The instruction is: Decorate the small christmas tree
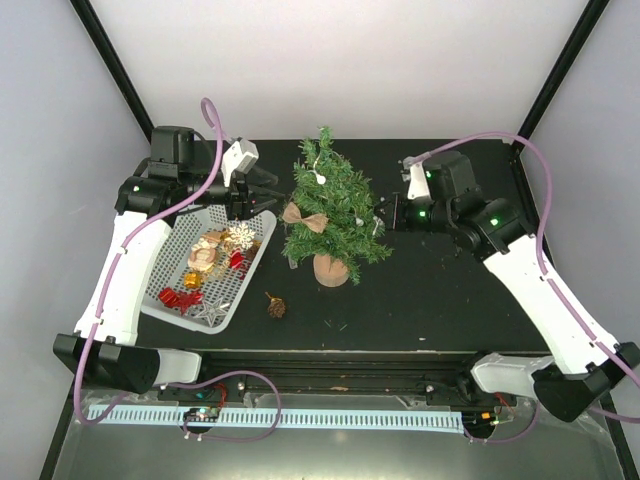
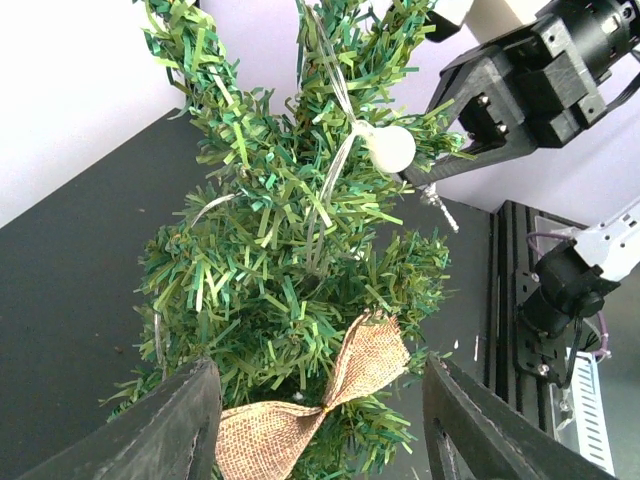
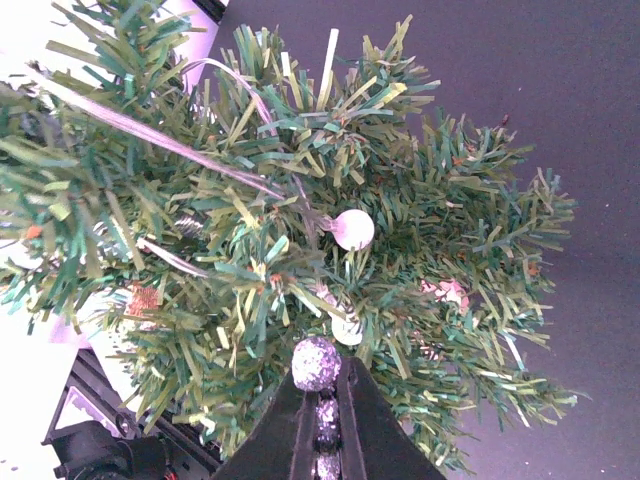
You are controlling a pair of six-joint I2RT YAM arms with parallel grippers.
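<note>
From above, the small christmas tree [image 1: 332, 212] is seen upright on its round wooden base [image 1: 331, 269], near the middle of the black table [image 1: 430, 300]. A burlap bow [image 1: 305, 218] is set on its left side, and a white ball [image 1: 320, 178] is hung near its top. To the left of the tree a grey perforated tray [image 1: 178, 245] is laid, filled with red, gold and white ornaments. A pine cone [image 1: 276, 307] lies on the table just beside the tray's near corner. The left gripper [image 1: 266, 194] is held close to the tree's left side, and the right gripper [image 1: 384, 213] is held against its right side.

In the left wrist view, the two dark fingers [image 2: 170, 425] are seen well apart, so the left gripper is released. The burlap bow is framed between them, resting on the lower branches. One lobe lies just beside the finger at the left of the picture, though contact cannot be told. The white ball is hung on a pale loop higher up, and the right gripper is seen beyond it.

In the right wrist view, the fingers [image 3: 285, 430] are pressed together, clenched on a silver beaded ornament [image 3: 318, 363] whose top bead is pushed in among the branches. It may be a short strand of beads, but the view is too close to be sure. The white ball is seen above it among the needles.
</note>
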